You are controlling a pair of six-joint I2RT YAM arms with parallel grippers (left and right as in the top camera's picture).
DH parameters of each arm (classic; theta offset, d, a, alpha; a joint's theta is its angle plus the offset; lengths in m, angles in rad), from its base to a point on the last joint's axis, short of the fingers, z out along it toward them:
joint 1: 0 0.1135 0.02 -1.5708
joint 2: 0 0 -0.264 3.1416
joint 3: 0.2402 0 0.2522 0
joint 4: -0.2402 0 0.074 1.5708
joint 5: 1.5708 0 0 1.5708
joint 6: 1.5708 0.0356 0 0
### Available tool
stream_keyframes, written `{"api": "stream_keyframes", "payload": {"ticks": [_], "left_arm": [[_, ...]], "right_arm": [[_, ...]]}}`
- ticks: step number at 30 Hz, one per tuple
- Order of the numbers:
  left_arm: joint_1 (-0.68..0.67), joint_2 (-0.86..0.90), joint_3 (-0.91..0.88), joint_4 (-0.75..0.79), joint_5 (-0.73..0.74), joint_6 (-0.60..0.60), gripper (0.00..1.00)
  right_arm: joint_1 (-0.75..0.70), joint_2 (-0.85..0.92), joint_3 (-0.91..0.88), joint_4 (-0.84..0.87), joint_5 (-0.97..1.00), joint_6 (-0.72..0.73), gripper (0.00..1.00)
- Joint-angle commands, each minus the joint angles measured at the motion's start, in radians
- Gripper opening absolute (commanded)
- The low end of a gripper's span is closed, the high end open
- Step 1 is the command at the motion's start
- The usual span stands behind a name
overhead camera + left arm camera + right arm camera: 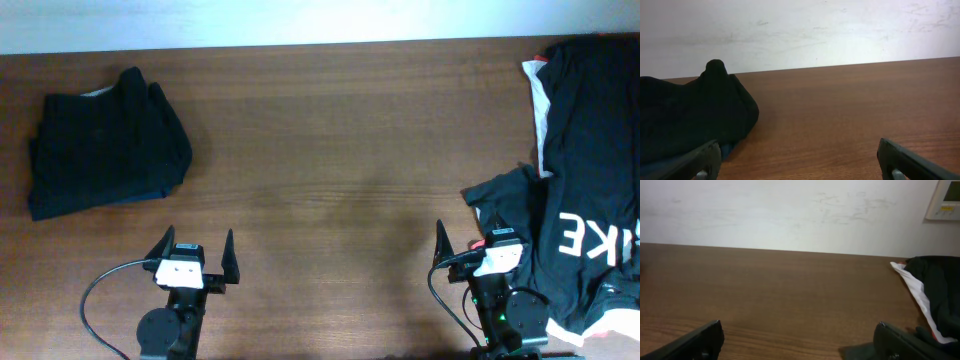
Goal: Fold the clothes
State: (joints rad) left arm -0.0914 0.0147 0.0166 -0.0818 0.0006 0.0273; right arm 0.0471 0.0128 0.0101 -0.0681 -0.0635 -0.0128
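A folded stack of black clothes [105, 140] lies at the table's far left; in the left wrist view the folded black stack [690, 120] rises ahead and to the left. A loose heap of clothes fills the right edge, topped by a large black T-shirt [590, 170] with white block letters and pale trim; the right wrist view shows the T-shirt [935, 285] at its right side. My left gripper [199, 240] [800, 165] stands open over bare wood near the front edge. My right gripper [468, 240] [800, 345] is open too, its right finger [905, 345] next to the heap's dark edge.
The wooden table [330, 150] runs back to a pale wall [815, 30]. A black cable [100, 285] loops by the left arm's base. A small white wall panel [946, 200] hangs at the upper right.
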Motion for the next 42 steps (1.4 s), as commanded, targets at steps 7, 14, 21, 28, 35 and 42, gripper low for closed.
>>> {"api": "stream_keyframes", "payload": {"ticks": [7,14,21,28,35,42], "left_arm": [[0.002,-0.004,-0.007,-0.001,0.011,0.016,0.99],[0.002,-0.004,-0.007,-0.001,0.011,0.016,0.99],[0.002,-0.004,-0.007,0.000,0.011,0.016,0.99],[0.002,-0.004,-0.007,-0.001,0.011,0.016,0.99],[0.002,-0.004,-0.007,-0.001,0.011,0.016,0.99],[0.002,-0.004,-0.007,0.003,0.011,0.016,0.99]], "right_arm": [[0.006,-0.008,-0.005,-0.007,0.013,-0.006,0.99],[0.006,-0.008,-0.005,-0.006,0.013,-0.006,0.99],[0.006,-0.008,-0.005,-0.006,0.013,-0.006,0.99],[0.006,-0.008,-0.005,-0.007,0.013,-0.006,0.99],[0.006,-0.007,-0.005,-0.007,0.013,-0.006,0.99],[0.006,-0.007,-0.005,-0.007,0.013,-0.006,0.99]]}}
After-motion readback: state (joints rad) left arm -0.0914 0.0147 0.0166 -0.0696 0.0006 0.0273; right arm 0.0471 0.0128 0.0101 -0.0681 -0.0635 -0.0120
